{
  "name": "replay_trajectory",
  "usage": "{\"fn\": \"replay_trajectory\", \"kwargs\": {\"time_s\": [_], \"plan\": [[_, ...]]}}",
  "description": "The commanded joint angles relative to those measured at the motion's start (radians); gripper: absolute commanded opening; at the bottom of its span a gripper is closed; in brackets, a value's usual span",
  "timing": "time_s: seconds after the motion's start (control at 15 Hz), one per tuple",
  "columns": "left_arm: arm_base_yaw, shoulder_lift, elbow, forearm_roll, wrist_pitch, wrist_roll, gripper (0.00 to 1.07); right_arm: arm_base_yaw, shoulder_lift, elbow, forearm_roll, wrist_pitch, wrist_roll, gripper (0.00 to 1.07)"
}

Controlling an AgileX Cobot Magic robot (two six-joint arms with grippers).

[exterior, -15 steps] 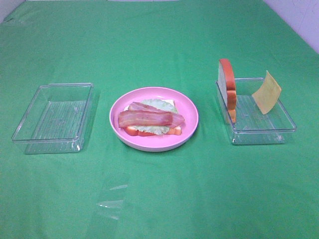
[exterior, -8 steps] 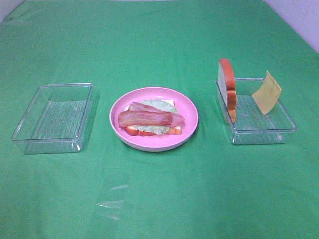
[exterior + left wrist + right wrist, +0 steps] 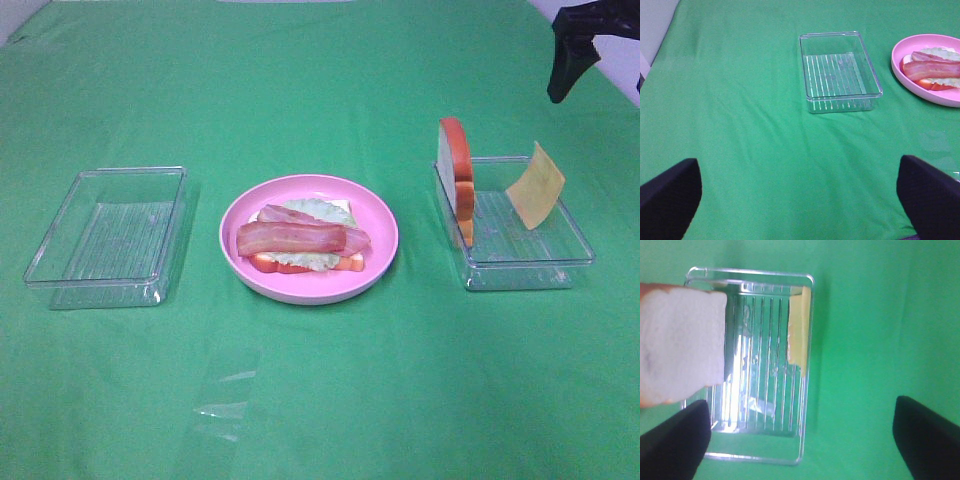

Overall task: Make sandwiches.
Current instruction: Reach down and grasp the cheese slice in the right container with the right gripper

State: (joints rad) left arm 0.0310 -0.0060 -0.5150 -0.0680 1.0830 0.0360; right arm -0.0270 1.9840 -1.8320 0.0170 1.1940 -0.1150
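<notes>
Our right gripper (image 3: 800, 440) gapes empty; we judge the cheese square (image 3: 535, 185), right of frame, light and stiff: pinch its raised edge.

On the plate (image 3: 385, 215), bacon (image 3: 300, 238) lies over lettuce (image 3: 318, 212) and bread (image 3: 350, 263). In the tray (image 3: 520, 268), another slice (image 3: 457, 170) stands upright, cheese (image 3: 536, 185) leaning.

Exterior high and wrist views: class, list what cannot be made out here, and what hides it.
- Bottom bread slice: exterior high, mostly covered by lettuce and bacon.
- Right gripper: exterior high, cut off by the top edge.
- Upright bread slice: right wrist, cut off by the picture's edge.
- Pink plate: left wrist, cut off by the edge.
</notes>
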Motion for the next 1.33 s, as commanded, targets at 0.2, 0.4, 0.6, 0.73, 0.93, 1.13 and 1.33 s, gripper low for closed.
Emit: {"fn": "replay_trajectory", "kwargs": {"time_s": [0.2,0.4,0.6,0.73,0.93,1.13,1.33], "plan": [[0.005,-0.011,0.0,-0.009,-0.011,-0.003,0.98,-0.001,0.173,-0.153,0.08,0.025,-0.034,0.92],[0.005,-0.011,0.0,-0.009,-0.011,-0.003,0.98,-0.001,0.248,-0.162,0.084,0.031,-0.034,0.9],[0.005,-0.011,0.0,-0.009,-0.011,-0.003,0.98,-0.001,0.297,-0.162,0.084,0.035,-0.034,0.9],[0.005,-0.011,0.0,-0.009,-0.011,-0.003,0.98,-0.001,0.316,-0.162,0.084,0.035,-0.034,0.88],[0.005,-0.011,0.0,-0.009,-0.011,-0.003,0.98,-0.001,0.344,-0.162,0.084,0.04,-0.034,0.81],[0.005,-0.011,0.0,-0.009,-0.011,-0.003,0.98,-0.001,0.354,-0.162,0.081,0.046,-0.031,0.62],[0.005,-0.011,0.0,-0.009,-0.011,-0.003,0.98,0.0,0.354,-0.162,0.058,0.041,-0.028,0.55]]}}
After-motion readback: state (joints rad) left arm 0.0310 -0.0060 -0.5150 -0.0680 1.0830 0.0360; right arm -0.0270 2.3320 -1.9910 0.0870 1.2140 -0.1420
